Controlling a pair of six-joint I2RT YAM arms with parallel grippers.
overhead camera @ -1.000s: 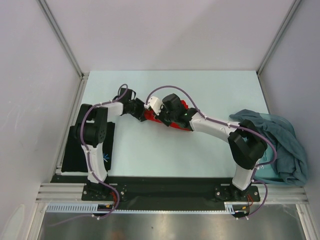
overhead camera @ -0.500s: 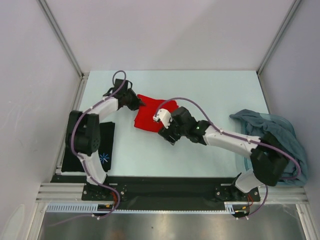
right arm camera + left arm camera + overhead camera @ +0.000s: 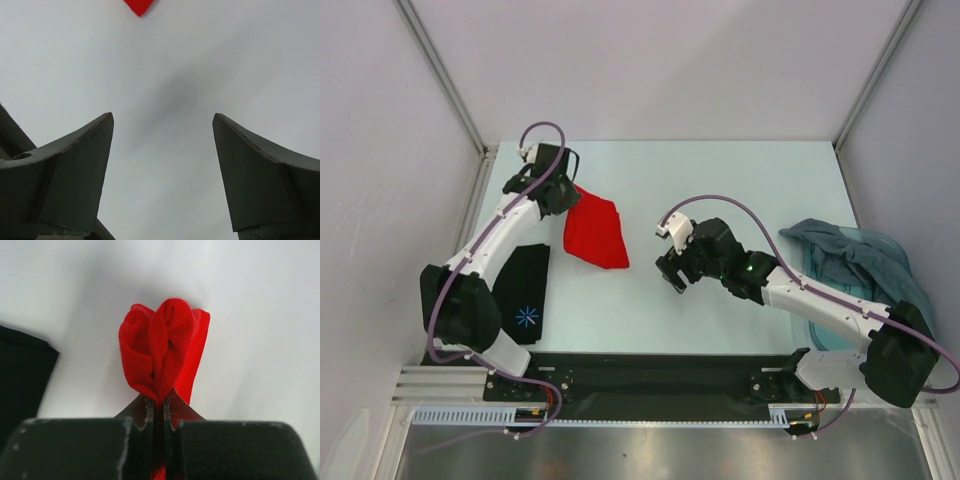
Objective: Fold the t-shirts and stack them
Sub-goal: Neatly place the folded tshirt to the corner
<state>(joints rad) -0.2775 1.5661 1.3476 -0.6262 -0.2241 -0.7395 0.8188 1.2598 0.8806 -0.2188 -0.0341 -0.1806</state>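
A bright red t-shirt [image 3: 596,232] hangs from my left gripper over the pale table left of centre. My left gripper [image 3: 564,194] is shut on its far-left edge; in the left wrist view the jaws [image 3: 160,399] pinch bunched red cloth [image 3: 162,347]. A folded black t-shirt [image 3: 525,290] with a blue-white starburst [image 3: 527,317] lies near the left arm's base. My right gripper [image 3: 670,276] stands open to the right of the red t-shirt, apart from it, with bare table between its fingers [image 3: 162,125]. Only a red corner [image 3: 139,6] shows at the top of its view.
A heap of teal-grey t-shirts [image 3: 865,285] lies at the table's right edge beside the right arm. Purple cables loop over both arms. Grey walls close the table on three sides. A corner of the black t-shirt [image 3: 22,370] shows in the left wrist view.
The right gripper let go of the red t-shirt, opened and drew back to the right. The left gripper shut on the shirt and pulled it left, towards the back corner.
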